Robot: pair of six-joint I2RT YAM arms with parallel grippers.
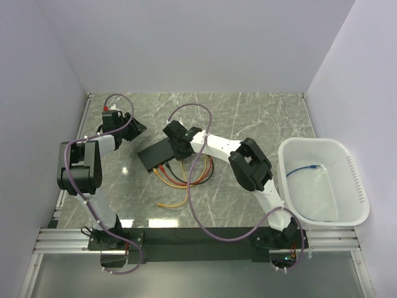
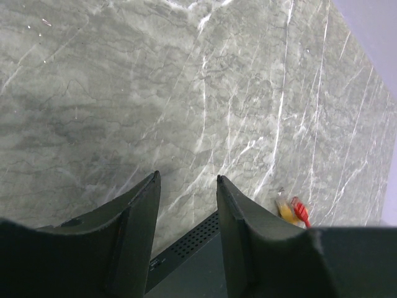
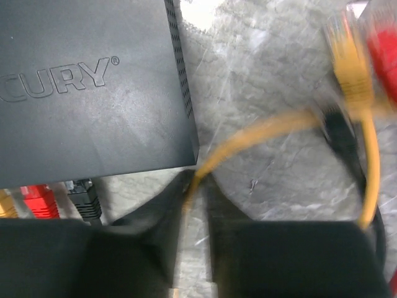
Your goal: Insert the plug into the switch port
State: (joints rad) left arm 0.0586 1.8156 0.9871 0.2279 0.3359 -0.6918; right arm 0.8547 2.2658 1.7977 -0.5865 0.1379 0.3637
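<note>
Grey marble table (image 1: 260, 118): switch (image 1: 155, 156), coloured cables (image 1: 186, 180), white tub (image 1: 310, 141).

Soft, even light comes from overhead and bounces off the white walls (image 1: 186, 43), so shadows on the table (image 1: 260, 124) are faint. Two bright patches glare by the left arm's base. Ahead of the left gripper (image 2: 187, 177) the stone is crisp, while its fingers (image 2: 139, 236) look dark and soft. At the right gripper (image 3: 197, 180), motion blur smears the yellow cable (image 3: 260, 133) and the plugs (image 3: 348, 68) farther ahead. The black box (image 3: 93, 112) beside them stays sharp.
</note>
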